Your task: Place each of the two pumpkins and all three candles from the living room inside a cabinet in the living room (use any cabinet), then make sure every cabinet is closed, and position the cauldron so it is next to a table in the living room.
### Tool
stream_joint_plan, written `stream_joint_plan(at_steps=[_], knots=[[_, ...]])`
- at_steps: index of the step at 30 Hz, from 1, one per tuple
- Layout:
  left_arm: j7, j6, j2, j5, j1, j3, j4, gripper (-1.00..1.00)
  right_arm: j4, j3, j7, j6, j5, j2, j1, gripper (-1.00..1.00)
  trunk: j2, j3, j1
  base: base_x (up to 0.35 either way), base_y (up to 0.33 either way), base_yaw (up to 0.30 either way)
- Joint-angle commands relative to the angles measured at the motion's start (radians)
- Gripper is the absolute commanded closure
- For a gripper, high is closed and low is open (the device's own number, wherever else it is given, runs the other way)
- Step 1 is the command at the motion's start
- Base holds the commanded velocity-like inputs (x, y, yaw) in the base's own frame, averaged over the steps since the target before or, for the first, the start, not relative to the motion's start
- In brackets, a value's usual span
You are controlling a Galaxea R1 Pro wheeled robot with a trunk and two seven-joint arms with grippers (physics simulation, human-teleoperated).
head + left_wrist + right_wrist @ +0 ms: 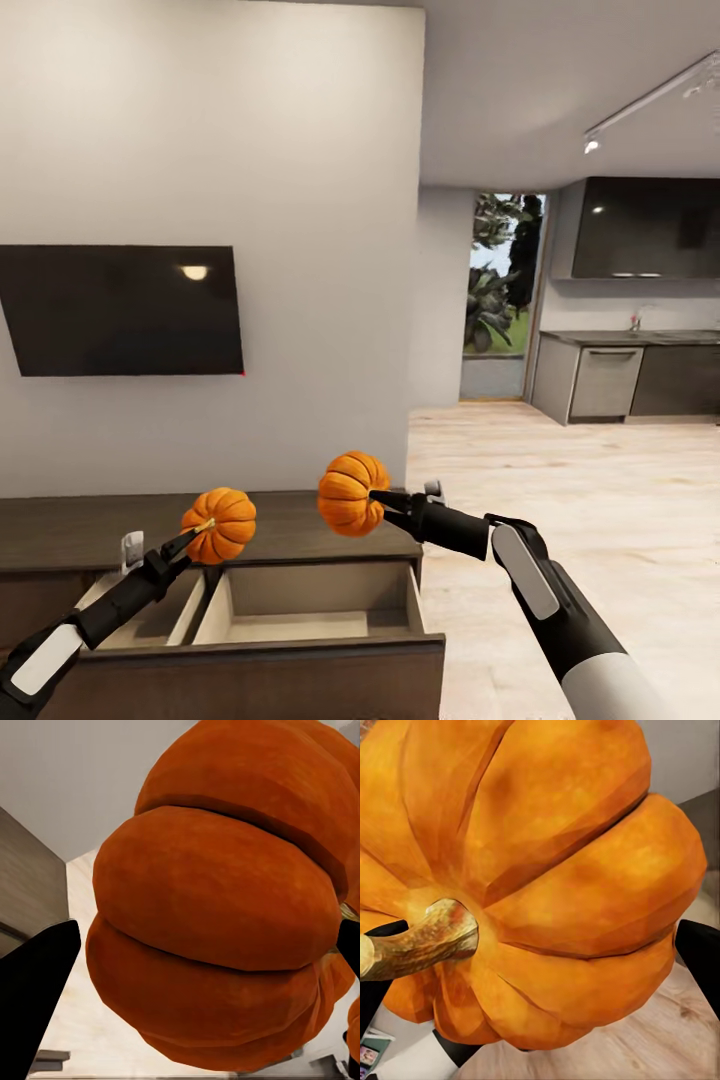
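Left pumpkin [219,525]: gripped by the left tool [196,535], held above the cabinet [90,530] top. Right pumpkin [351,493]: gripped by the right tool [380,503], held over the cabinet's open right drawer [310,612], stem [416,940] visible between the fingers.

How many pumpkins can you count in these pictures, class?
2. One pumpkin is held by the left end effector above the open cabinet drawer; the other pumpkin is held by the right end effector.
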Motion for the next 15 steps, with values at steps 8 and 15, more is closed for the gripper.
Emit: stream_joint_plan(at_steps=[8, 15], knots=[[-0.002, 0.009, 0.001, 0.013, -0.001, -0.005, 0.0, 1.0, -0.001, 0.001, 0.004, 0.003, -0.003, -0.003, -0.001, 1.0, -0.001, -0.007, 0.0, 0.001, -0.149, -0.056], [0.0, 0.01, 0.0, 0.012, -0.001, -0.005, 0.0, 1.0, -0.001, 0.001, 0.001, 0.003, 0.005, 0.001, -0.001, 1.0, -0.001, -0.01, 0.0, 0.129, 0.014, 0.017]])
